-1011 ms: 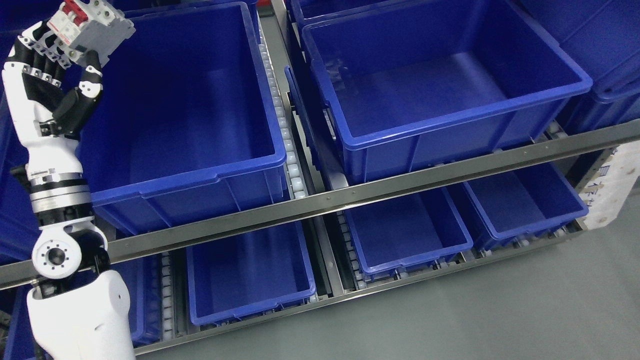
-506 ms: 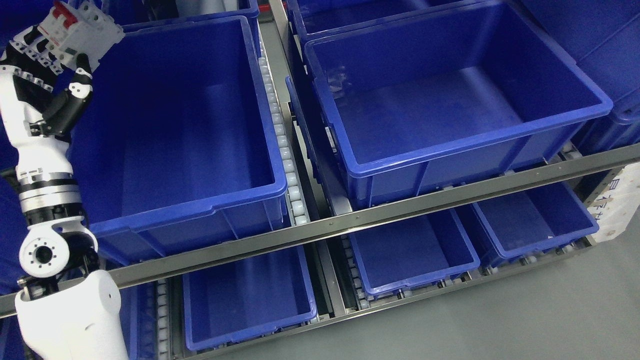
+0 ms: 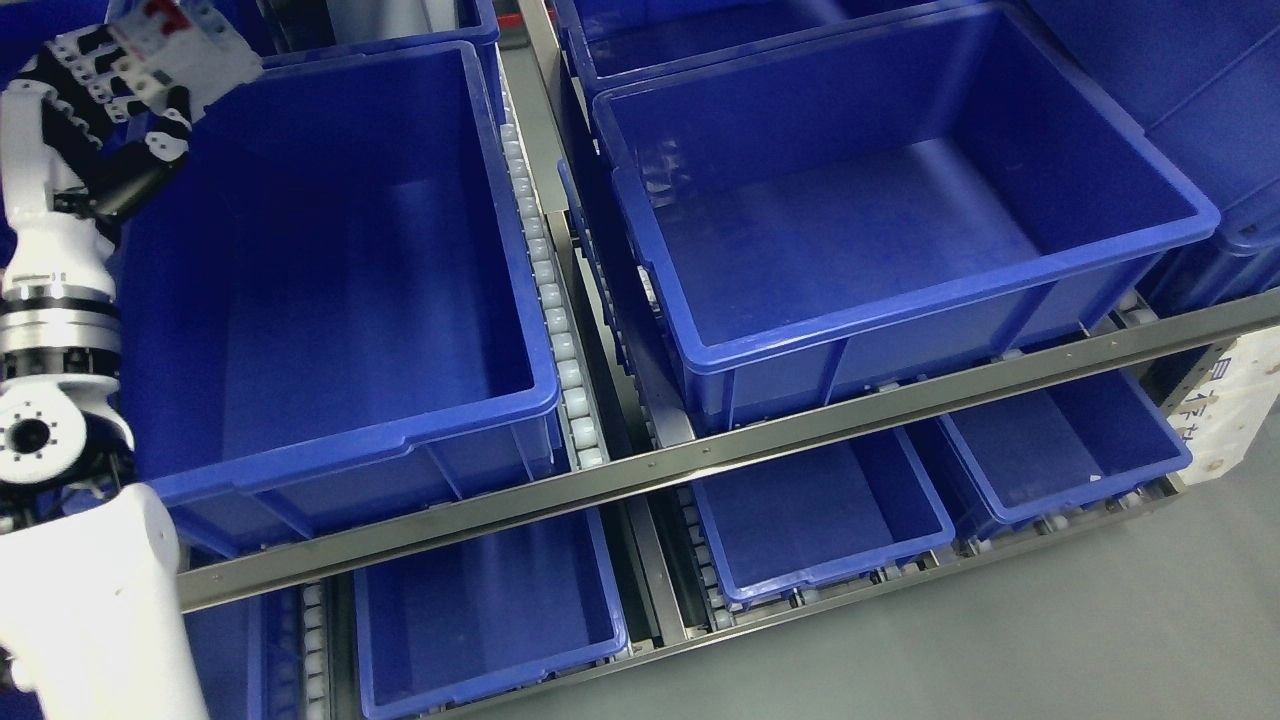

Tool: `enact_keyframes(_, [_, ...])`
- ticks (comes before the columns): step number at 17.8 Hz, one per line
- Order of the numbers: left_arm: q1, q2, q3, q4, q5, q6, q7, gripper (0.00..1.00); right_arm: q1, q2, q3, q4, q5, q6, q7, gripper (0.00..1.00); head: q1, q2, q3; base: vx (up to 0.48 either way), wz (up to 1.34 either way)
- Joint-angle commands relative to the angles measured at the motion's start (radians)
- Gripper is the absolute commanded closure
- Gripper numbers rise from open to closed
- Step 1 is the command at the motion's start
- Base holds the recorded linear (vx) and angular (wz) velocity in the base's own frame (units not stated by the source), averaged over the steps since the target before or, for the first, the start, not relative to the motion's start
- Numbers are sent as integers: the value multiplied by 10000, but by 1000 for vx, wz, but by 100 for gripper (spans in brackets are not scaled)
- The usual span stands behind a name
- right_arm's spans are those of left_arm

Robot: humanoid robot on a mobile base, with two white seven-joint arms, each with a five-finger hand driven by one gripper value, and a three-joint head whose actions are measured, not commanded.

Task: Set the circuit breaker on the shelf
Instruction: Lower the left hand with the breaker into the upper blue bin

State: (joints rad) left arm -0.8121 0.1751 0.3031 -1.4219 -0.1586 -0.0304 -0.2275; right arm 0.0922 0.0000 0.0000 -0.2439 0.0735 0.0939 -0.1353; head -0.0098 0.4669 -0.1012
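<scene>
A white circuit breaker (image 3: pixel 175 50) with red switches is held up at the top left, over the far left corner of a big empty blue bin (image 3: pixel 330 300). My left hand (image 3: pixel 110 100) is shut on it, black fingers curled under its body. The arm rises along the picture's left edge from the white forearm at the bottom. The breaker's top is cut off by the picture's upper edge. My right arm does not show.
A second large empty blue bin (image 3: pixel 900 220) sits to the right on the same shelf, behind a steel rail (image 3: pixel 760 450). White rollers (image 3: pixel 550 320) run between the bins. Smaller blue bins (image 3: pixel 820 510) fill the lower shelf. Grey floor lies at the bottom right.
The camera has shifted, so the whole shelf sits lower and more to the left. My left hand still grips the breaker and stays near the left bin's far corner.
</scene>
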Motion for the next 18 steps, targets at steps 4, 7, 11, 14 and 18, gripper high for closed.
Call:
enact_keyframes(4, [-2030,2898,-2878,6175,-2185,-354,-424,83,-2,-175,199,0,2,-141,-12,0,0,-1,0,2,1])
enact_keyframes(7, [-3379,2667,-3366,8230,-2739,-722,-455,83,-2,-175,199,0,2,-141,-12,0,0,-1,0,0,0])
enact_keyframes(11, [-4241,2269,-3921,9615,-2740,-908,-440,83,-2,-175,199,0,2,-141,3,0,0,-1,0,0,0])
enact_keyframes(14, [-4258,1978,-4180,10014,-2756,-908,-440,83,-2,-175,199,0,2,-141,3,0,0,-1,0,0,0])
enact_keyframes(18, [-4304,1731,-4594,10675,-2771,-893,-440,83,-2,-175,199,0,2,-141,3,0,0,-1,0,0,0])
